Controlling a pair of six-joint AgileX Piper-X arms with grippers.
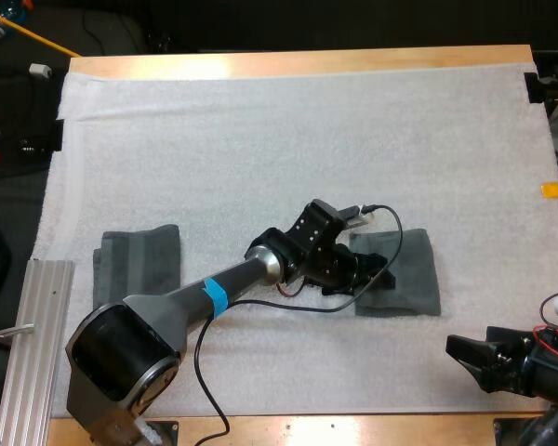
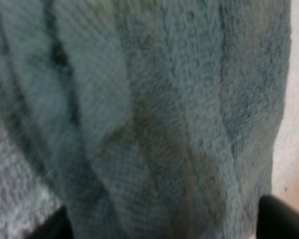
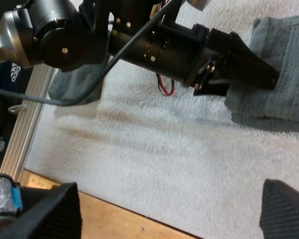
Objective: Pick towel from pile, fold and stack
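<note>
A dark grey-green towel [image 1: 405, 274] lies flat and folded on the white mat, right of centre. My left gripper [image 1: 367, 271] is down on its left edge, and its black fingers [image 3: 249, 64] rest on the cloth. In the left wrist view the towel [image 2: 159, 109] spreads under the gripper [image 2: 167, 226], whose fingertips [image 2: 281, 219] stand wide apart, open. A second folded towel [image 1: 138, 265] lies at the mat's left side. My right gripper [image 1: 465, 358] hovers open near the front right of the mat, its fingers [image 3: 50, 209] apart with nothing between them.
An aluminium rail [image 1: 33, 334] runs along the table's left front side. The wooden front edge [image 1: 335, 429] lies just below both arms. Bare mat [image 1: 307, 139] stretches across the far half.
</note>
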